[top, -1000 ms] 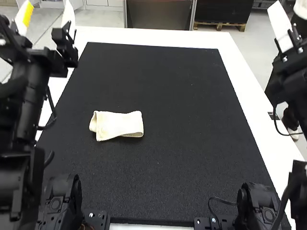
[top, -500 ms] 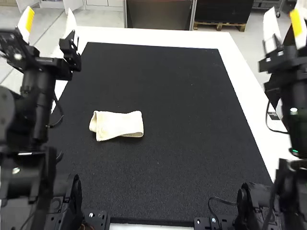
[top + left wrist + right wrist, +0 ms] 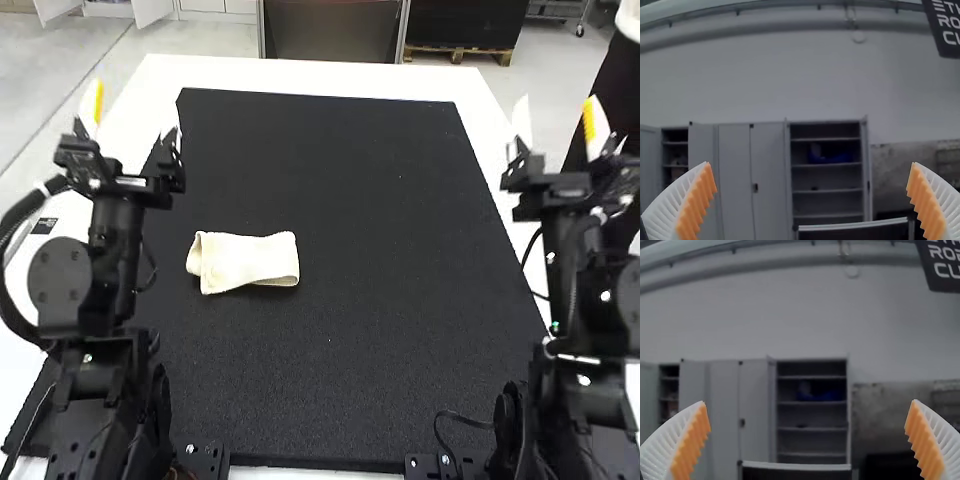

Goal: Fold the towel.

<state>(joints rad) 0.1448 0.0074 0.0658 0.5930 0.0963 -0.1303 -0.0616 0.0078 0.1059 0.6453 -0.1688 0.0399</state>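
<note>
In the high view my left gripper is raised at the view's left, its white fingers wide apart. My right gripper stands raised in the same way at the view's right. Between the two arms, left of the mat's middle, the cream towel lies folded into a small, roughly rectangular bundle, with a looped fold at its left end. Neither gripper touches it. The left wrist view has my left gripper open, orange pads far apart with nothing between them. In the right wrist view my right gripper is likewise open and holds nothing.
A black mat covers most of the white table, whose border runs around it. The arm bases stand at the near edge, with a thin cable beside the right one.
Both arms have swung inward in the high view, the left arm rightward and the right arm leftward, and their grippers sit lower in the view. The towel has stayed still.
</note>
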